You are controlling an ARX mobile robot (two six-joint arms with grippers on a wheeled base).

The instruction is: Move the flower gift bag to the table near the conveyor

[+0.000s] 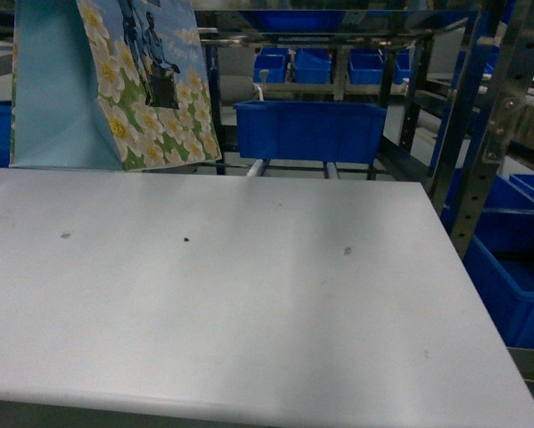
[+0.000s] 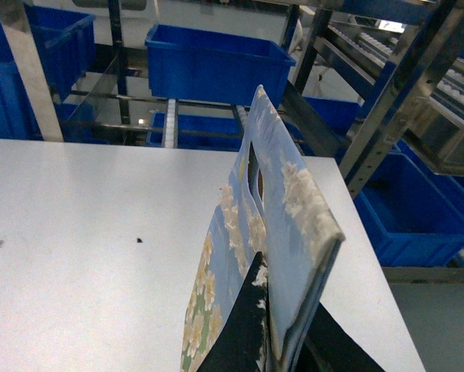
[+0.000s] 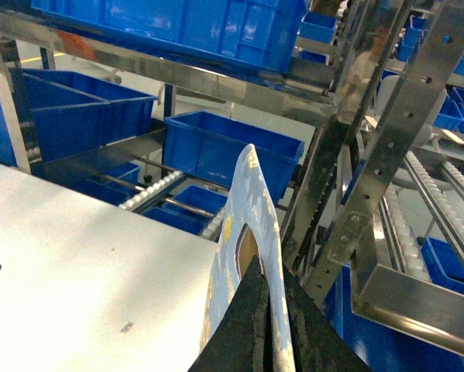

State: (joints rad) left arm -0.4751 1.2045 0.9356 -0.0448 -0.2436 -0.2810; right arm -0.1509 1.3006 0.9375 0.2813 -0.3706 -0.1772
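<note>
The flower gift bag (image 1: 115,85) is seen at the table's (image 1: 249,294) far left edge by the conveyor (image 3: 417,225); its top is clamped by the left gripper (image 2: 282,341); setting down and release are judged outstanding; the same bag (image 3: 251,256) is pinched by the right gripper (image 3: 270,341).

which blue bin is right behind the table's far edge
The wide blue bin mid-frame in the head view, just past the table; the others stand deeper in the rack or low at the right.

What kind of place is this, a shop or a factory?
Probably a warehouse or packing area rather than a shop: steel racks with roller tracks, many blue plastic bins, and a plain white worktable.
</note>
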